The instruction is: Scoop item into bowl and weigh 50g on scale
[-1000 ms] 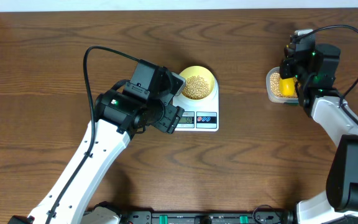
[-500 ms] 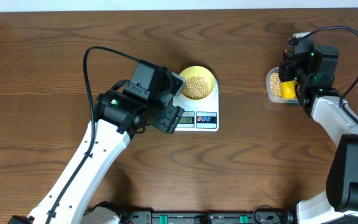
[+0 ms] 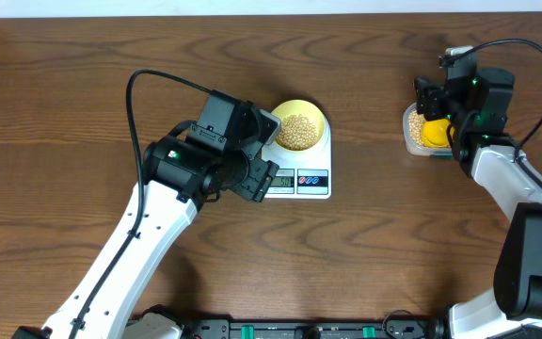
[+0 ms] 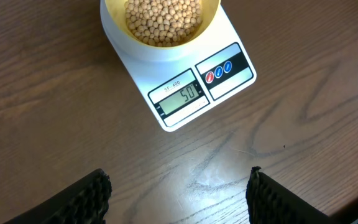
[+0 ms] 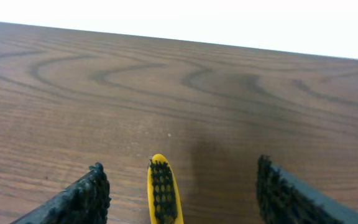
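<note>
The pale-yellow bowl [image 3: 314, 112] [image 4: 214, 14] stands on the white scale [image 3: 320, 190] [image 4: 140, 67], holding a heap of tan beans [image 3: 297, 132] [image 4: 163, 18]. The scale's display reads 50. My left gripper [image 3: 262, 175] [image 4: 179, 193] hovers open just left of the scale's front panel, with only bare wood between its fingers. My right gripper [image 3: 431, 111] [image 5: 180, 180] stands open over the clear tub [image 3: 410, 132] of beans at the far right. The yellow scoop [image 3: 434, 133] rests in that tub; its handle tip [image 5: 163, 193] rises between the spread fingers, touching neither.
The right arm [image 3: 520, 207] runs along the table's right side and the left arm [image 3: 139, 245] crosses the front left. A pale wall edge [image 5: 179, 25] borders the back of the table, close behind the tub.
My right gripper has opened and let go of the yellow scoop, which now lies in the tub. The left arm, bowl and scale have not moved.
</note>
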Controlling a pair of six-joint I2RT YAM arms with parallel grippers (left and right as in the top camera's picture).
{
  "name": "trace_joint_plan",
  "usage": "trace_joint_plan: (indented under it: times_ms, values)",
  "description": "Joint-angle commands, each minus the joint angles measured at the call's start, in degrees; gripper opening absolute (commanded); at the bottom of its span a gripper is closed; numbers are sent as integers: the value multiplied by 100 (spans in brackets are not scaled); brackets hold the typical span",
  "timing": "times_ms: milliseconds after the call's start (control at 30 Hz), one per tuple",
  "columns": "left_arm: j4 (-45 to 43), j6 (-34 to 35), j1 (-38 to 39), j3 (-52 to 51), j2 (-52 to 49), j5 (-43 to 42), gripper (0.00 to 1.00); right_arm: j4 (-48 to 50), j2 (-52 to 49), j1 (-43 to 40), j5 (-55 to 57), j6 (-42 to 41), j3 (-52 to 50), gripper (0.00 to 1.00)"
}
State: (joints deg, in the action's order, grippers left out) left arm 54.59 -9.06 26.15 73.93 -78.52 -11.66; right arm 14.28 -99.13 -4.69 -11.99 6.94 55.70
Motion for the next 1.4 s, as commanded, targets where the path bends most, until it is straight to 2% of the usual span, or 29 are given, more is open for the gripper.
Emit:
trace_joint_plan:
  times_ms: [0,133,267,300,333,467,1133,1367]
  values:
    - [-2,-55,7,-11,107,37,73,9,66,-24,-44,-138,-22,75]
    - [-2,-55,7,-9,107,37,73,-31,315,-24,-72,-343,-22,78]
    - [-2,-55,7,-11,107,37,73,-223,811,-24,-256,-476,-22,86]
    - [-2,-55,7,-11,107,37,73,-326,975,-24,-258,-485,-22,98]
    - [-2,-55,7,-11,107,37,73,-437,1152,-24,-258,-507,-22,99]
    - [-2,-55,7,-11,107,37,73,-1158,2041,-24,-260,-518,-22,99]
    - [-2,-55,7,-11,107,37,73,-6207,7222,-24,-321,-516,-26,99]
    - [-2,-55,7,-11,107,37,73,-7254,8293,-24,-74,-520,-251,99]
